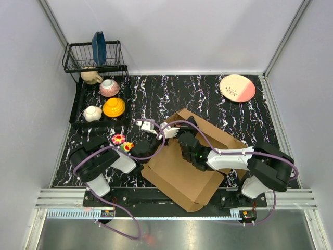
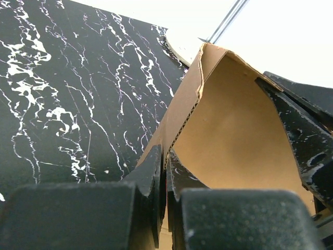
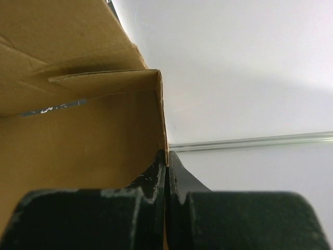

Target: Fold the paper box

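Hand, left: my left hand (image 2: 165, 156) is closed down to the thickness of one sheet, pinching the corrugated edge of a raised wall of the paper box (image 2: 229, 130).
Hand, right: my right hand (image 3: 166, 159) is shut just as tight on a cardboard edge where two brown panels meet at a corner.
Hands together: from above, both sit close to each other at the box's left raised wall, left hand (image 1: 147, 125) on the outer side and right hand (image 1: 167, 131) reaching in over the cardboard.
Box: the paper box (image 1: 182, 169) lies open in the near middle of the surface (image 1: 197, 94), between my two arms, with its big panel flat and its near corner at the surface's near edge.
Surface: black with white veining.
Far right: a pink and cream plate (image 1: 237, 87), well apart from the box.
Far left: a black dish rack (image 1: 83, 52) with bowls below it.
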`<state>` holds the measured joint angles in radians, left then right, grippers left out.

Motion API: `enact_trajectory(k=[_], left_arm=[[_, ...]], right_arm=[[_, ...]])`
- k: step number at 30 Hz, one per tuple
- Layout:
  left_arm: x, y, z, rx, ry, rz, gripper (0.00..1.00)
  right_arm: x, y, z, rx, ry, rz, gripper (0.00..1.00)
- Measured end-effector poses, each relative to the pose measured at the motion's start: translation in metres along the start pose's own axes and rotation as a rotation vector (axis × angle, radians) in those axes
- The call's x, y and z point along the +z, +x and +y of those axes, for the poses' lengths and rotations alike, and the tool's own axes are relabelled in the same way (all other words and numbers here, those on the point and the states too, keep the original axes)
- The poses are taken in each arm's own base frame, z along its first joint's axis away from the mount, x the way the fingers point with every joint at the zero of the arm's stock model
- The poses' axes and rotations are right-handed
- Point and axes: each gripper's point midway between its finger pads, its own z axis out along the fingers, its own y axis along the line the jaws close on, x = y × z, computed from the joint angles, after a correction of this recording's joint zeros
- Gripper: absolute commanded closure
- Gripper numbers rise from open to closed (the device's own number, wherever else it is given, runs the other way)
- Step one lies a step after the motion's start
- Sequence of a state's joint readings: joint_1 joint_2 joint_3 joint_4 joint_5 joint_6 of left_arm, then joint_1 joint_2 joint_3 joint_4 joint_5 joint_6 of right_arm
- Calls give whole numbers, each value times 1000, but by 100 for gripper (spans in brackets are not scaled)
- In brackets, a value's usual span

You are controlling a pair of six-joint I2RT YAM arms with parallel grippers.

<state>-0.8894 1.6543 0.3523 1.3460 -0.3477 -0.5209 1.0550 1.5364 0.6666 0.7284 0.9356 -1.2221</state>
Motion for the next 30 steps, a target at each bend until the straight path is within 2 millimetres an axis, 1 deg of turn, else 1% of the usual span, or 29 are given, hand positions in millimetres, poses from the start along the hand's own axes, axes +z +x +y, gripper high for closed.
enact_trajectory(k=[2, 3, 5, 6, 11, 18, 23, 30], left_arm=[[2, 3, -3, 0, 0, -1, 99], [3, 4, -5, -2, -3, -4, 99], [5, 5, -7, -2, -6, -8, 99], [4, 6, -7, 2, -8, -7, 99], [2, 12, -11, 17, -5, 3, 99], [2, 15, -6, 40, -31, 1, 99], [1, 16, -6, 74, -38, -2, 99], [0, 16, -3, 133, -45, -4, 99]], right_arm=[[-2, 3, -1, 20, 6, 13, 86], [-3, 6, -1, 27, 5, 23, 80], [-5, 10, 2, 45, -2, 35, 74], [-6, 12, 3, 61, -5, 40, 68], [-12, 16, 3, 177, -15, 53, 55], [-18, 22, 7, 268, -38, 70, 48], [-22, 25, 5, 324, -48, 77, 43], [-27, 28, 0, 361, -52, 81, 39]])
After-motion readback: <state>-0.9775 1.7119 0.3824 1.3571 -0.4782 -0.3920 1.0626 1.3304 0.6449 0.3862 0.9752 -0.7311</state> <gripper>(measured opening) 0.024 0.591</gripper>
